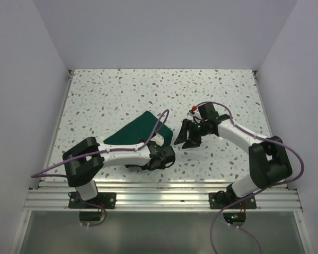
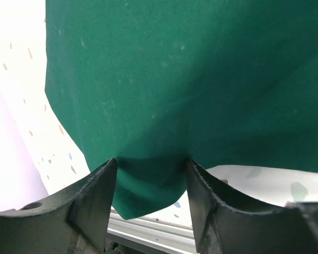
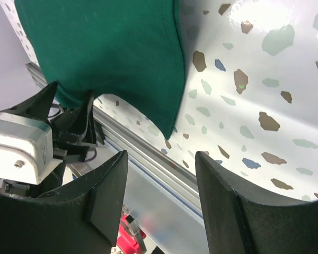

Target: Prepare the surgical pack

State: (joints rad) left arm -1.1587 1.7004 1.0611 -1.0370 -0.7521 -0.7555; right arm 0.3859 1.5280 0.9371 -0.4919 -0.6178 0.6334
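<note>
At the left of the top view, the left arm [image 1: 116, 156] reaches from its base towards the middle of the table [image 1: 148, 90]. A purple cable [image 1: 160, 123] makes an arc over it. Just behind this arm lies the dark green drape [image 1: 139, 129], a flat piece with one pointed corner towards the far side. It sits on the near half of the table, a little left of the middle. Its near right part is hidden by the arm.

The left gripper [image 1: 167, 153] is at the near right edge of the drape. In the left wrist view we see the drape [image 2: 175, 79] filling the upper part, and a bunch of its edge sits between the two fingers [image 2: 98, 196] of the left gripper [image 2: 152, 161]. The cloth puckers where each finger meets it, but the fingers are open and do not pinch this bunch. Here the cloth lies on the table, with the speckled top showing below it.

To the right, apart from the drape, is the right gripper [image 1: 186, 138], turned towards the left one. In the right wrist view, the right gripper [image 3: 161, 156] is spread, with nothing between its fingers. Through the gap we see the metal rail [image 3: 143, 153] at the near edge of the table. The drape [image 3: 106, 53] lies on the table beyond it, not touching the fingers.
</note>
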